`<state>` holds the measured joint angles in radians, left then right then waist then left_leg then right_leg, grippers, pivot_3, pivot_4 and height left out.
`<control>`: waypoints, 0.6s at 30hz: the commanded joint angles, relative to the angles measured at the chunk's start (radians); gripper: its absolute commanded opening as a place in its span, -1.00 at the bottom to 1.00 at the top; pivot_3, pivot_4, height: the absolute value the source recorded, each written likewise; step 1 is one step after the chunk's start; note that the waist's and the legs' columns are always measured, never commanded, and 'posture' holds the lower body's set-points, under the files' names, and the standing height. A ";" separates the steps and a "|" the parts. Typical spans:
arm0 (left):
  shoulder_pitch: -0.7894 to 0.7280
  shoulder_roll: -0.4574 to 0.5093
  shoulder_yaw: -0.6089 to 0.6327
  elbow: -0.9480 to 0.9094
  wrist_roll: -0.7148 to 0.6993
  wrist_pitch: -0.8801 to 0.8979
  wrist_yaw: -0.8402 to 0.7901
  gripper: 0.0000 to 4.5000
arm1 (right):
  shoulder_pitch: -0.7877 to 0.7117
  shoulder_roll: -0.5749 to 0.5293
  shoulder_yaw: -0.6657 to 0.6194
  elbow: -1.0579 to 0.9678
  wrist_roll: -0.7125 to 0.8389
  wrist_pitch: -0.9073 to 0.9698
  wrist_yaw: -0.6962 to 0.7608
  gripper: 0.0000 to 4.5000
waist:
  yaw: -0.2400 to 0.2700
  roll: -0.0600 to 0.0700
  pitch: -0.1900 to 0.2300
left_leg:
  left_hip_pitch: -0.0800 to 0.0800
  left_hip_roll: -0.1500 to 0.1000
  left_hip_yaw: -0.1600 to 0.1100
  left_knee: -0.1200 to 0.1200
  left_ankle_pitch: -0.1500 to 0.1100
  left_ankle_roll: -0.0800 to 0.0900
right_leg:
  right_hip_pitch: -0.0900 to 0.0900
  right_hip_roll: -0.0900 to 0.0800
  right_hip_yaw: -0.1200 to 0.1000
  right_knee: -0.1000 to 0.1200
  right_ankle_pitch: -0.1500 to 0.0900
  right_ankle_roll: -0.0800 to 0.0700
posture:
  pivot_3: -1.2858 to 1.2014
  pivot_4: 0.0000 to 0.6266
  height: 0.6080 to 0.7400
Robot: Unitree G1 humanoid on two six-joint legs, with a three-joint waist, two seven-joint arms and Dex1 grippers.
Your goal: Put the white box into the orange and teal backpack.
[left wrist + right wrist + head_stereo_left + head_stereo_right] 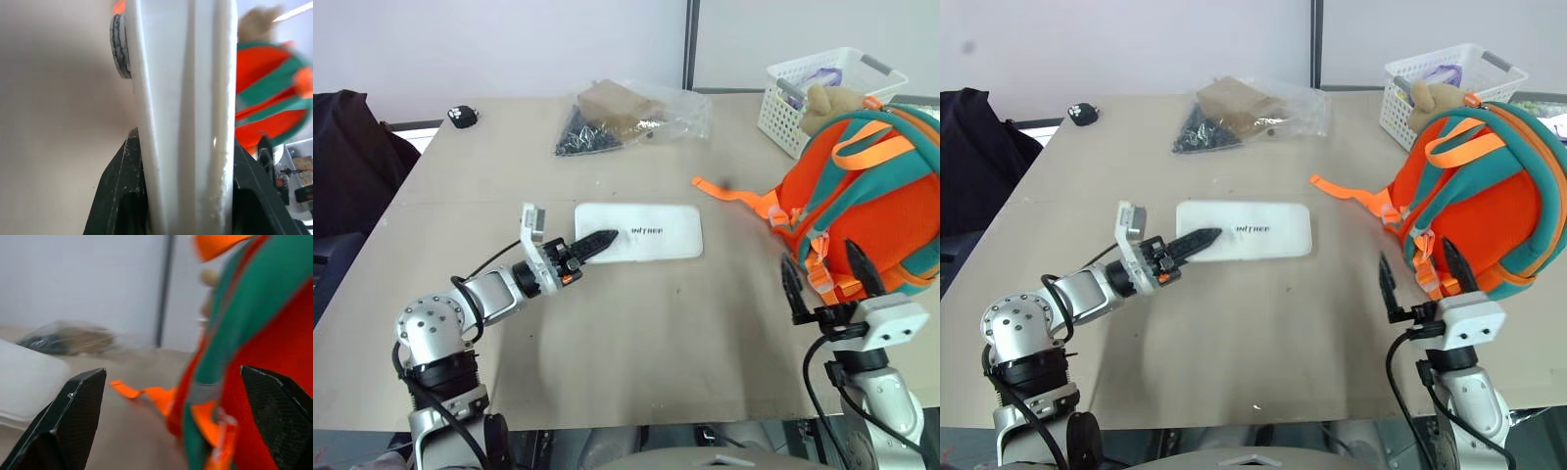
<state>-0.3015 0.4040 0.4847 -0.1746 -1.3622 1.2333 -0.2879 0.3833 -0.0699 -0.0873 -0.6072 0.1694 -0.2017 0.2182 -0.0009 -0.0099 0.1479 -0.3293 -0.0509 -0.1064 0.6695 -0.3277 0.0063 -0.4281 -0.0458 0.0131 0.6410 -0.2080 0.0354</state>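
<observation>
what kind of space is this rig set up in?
Likely a lab or office test area, not a home: a plain tan table against bare white wall panels, with props laid out on it: a white slotted basket, a clear bag of dark parts and the orange and teal backpack.

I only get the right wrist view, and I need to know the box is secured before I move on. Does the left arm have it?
Observer: Yes. The left gripper has its jaws closed on the left end of the box.
Operator: What is behind the backpack?
Observer: A white basket stands just behind it, at the table's far right.
Operator: Anything on the far left?
Observer: A small black object lies near the far left corner, well apart from the box.
</observation>
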 commanded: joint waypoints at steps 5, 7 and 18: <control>0.015 0.028 -0.020 -0.080 0.040 -0.158 -0.114 -0.54 | -0.362 0.051 -0.097 0.040 0.298 0.259 -0.161 0.98 | -0.011 0.000 0.004 | 0.001 0.001 0.000 0.000 0.001 -0.001 | 0.000 0.001 0.000 0.000 -0.001 -0.002 | 0.03 -0.52 1.00; 0.019 0.032 -0.039 -0.082 0.061 -0.180 -0.120 -0.54 | -0.440 0.038 -0.128 0.075 0.361 0.304 -0.167 0.98 | -0.011 -0.001 0.005 | 0.000 0.001 0.000 0.000 0.001 -0.001 | 0.000 0.003 0.000 0.000 0.002 -0.003 | 0.03 -0.52 1.00; 0.052 0.024 -0.063 -0.123 0.062 -0.253 -0.094 -0.54 | -0.709 -0.058 -0.221 0.294 0.467 0.343 -0.112 0.24 | -0.017 -0.001 0.006 | -0.012 0.002 0.000 -0.001 0.000 0.001 | -0.013 0.003 0.000 0.000 0.002 -0.004 | 0.03 -0.52 1.00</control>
<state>-0.2498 0.4242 0.4119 -0.2359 -1.2855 1.0129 -0.3749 -0.3044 -0.1280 -0.3036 -0.2961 0.6242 0.1486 0.1014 -0.0178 -0.0108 0.1542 -0.3447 -0.0491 -0.1056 0.6687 -0.3277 0.0076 -0.4448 -0.0425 0.0142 0.6418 -0.2057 0.0307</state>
